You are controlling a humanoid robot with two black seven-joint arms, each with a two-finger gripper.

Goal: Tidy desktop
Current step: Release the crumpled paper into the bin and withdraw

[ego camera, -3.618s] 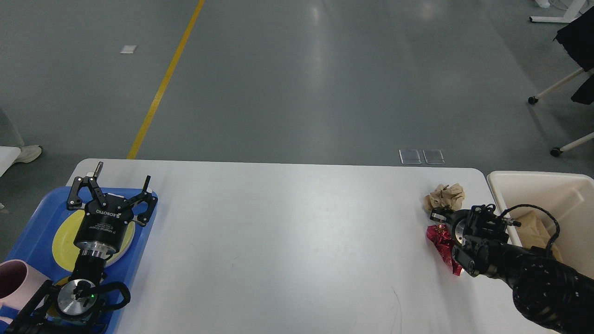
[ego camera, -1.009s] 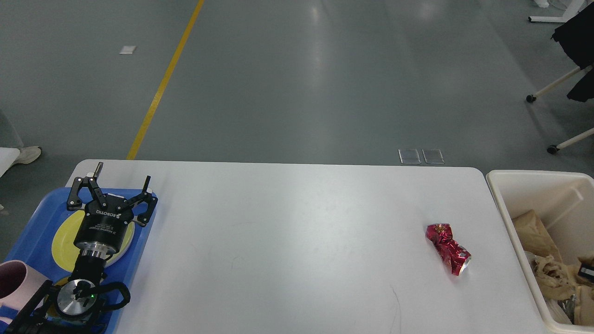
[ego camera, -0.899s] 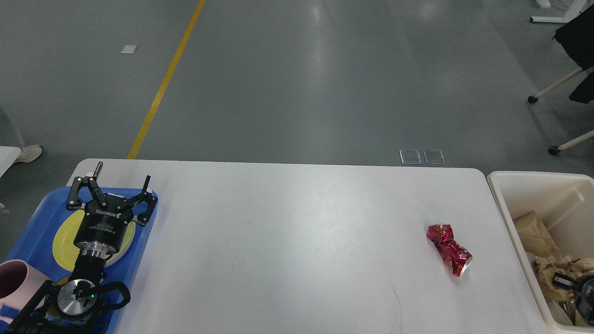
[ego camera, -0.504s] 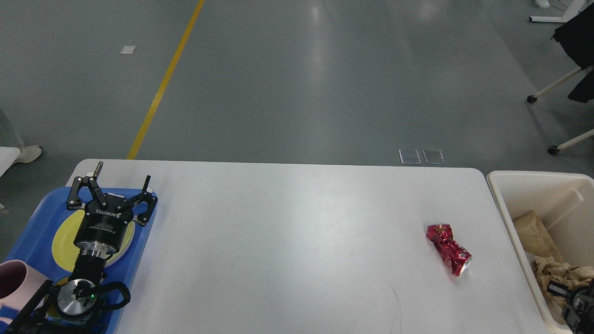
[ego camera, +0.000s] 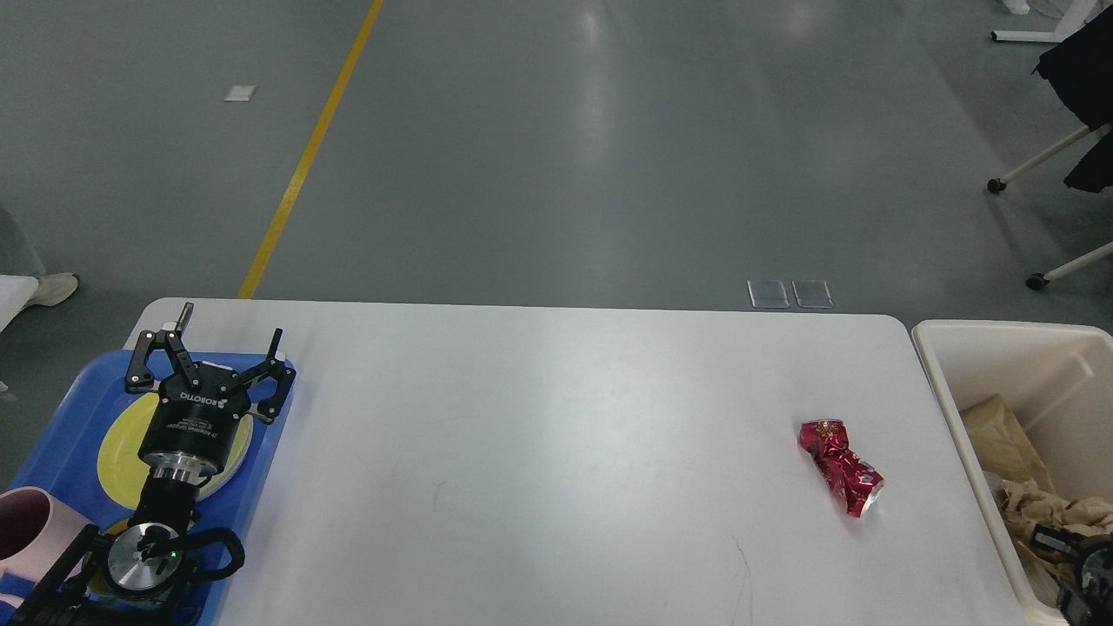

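Observation:
The white desktop [ego camera: 539,452] fills the middle of the head view. A crushed red can [ego camera: 841,467] lies on it near the right end, with nothing touching it. My left gripper [ego camera: 217,348] hovers over the blue tray [ego camera: 65,409] at the left end, open and holding nothing. Only a small dark part of my right gripper [ego camera: 1063,556] shows at the bottom right corner, down inside the cream bin [ego camera: 965,417] among crumpled brown paper [ego camera: 1048,509]. Its fingers cannot be told apart.
A yellow plate [ego camera: 117,443] lies on the blue tray under my left gripper, and a pink cup [ego camera: 22,522] stands at the tray's near left. Beyond the desktop's far edge is grey floor with a yellow line [ego camera: 304,156]. Chair legs on wheels [ego camera: 1035,174] stand far right.
The crumpled brown paper that lay beside the red can is gone from the desktop. My right arm went from there into the bin, and now keeps still there. The left arm stayed still.

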